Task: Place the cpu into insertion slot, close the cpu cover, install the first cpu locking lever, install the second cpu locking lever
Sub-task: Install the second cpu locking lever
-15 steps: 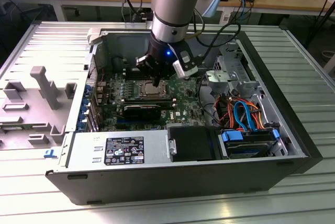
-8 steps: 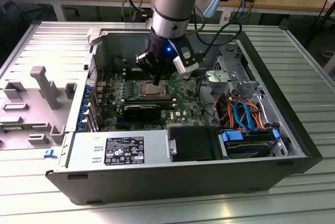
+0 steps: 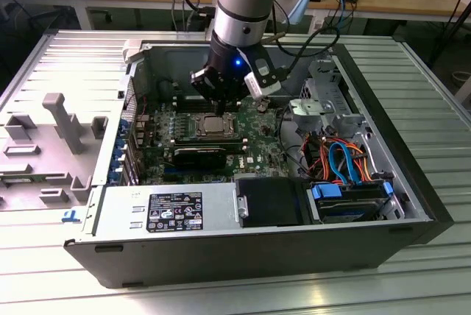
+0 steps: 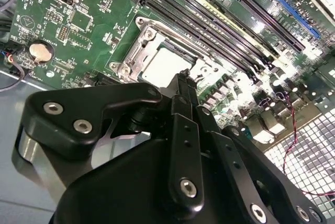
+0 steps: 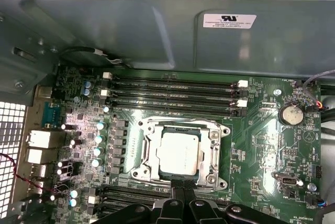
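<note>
Exterior view, left to right: grey tray (image 3: 51, 146) at the left edge; open computer case (image 3: 243, 245) across the middle; gripper (image 3: 223, 103) just above centre, hanging over the socket (image 3: 210, 125). In both wrist views the chip (image 5: 179, 152) sits in the socket with the metal frame (image 5: 151, 153) lying flat around it. Fingers (image 5: 180, 190) pressed together, holding nothing, tips at the frame's near edge.

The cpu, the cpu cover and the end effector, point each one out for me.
cpu (image 5: 179, 152), first wrist view, middle of its silver top.
cpu cover (image 5: 146, 150), first wrist view, side bar of the frame.
end effector (image 5: 183, 185), first wrist view, at its fingertips.
</note>
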Available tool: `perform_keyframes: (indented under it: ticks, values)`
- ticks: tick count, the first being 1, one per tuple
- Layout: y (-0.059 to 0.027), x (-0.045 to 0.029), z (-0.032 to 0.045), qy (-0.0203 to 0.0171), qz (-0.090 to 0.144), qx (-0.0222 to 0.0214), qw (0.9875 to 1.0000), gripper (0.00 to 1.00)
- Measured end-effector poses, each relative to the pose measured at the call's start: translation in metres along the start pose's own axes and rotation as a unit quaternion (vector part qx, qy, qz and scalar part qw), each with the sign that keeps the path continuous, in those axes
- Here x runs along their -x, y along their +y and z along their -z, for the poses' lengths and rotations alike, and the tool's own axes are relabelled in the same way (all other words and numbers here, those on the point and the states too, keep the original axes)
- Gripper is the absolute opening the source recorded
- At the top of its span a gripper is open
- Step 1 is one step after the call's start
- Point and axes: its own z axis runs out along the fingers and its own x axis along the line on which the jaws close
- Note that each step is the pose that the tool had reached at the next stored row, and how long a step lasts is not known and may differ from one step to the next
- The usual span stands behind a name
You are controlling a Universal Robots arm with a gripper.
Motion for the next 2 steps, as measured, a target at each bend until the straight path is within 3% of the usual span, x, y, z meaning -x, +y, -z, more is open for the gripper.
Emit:
perform_keyframes:
  ticks: [2]
  values:
    - [0.0,0.0,0.0,0.0,0.0,0.0,1.0,0.11]
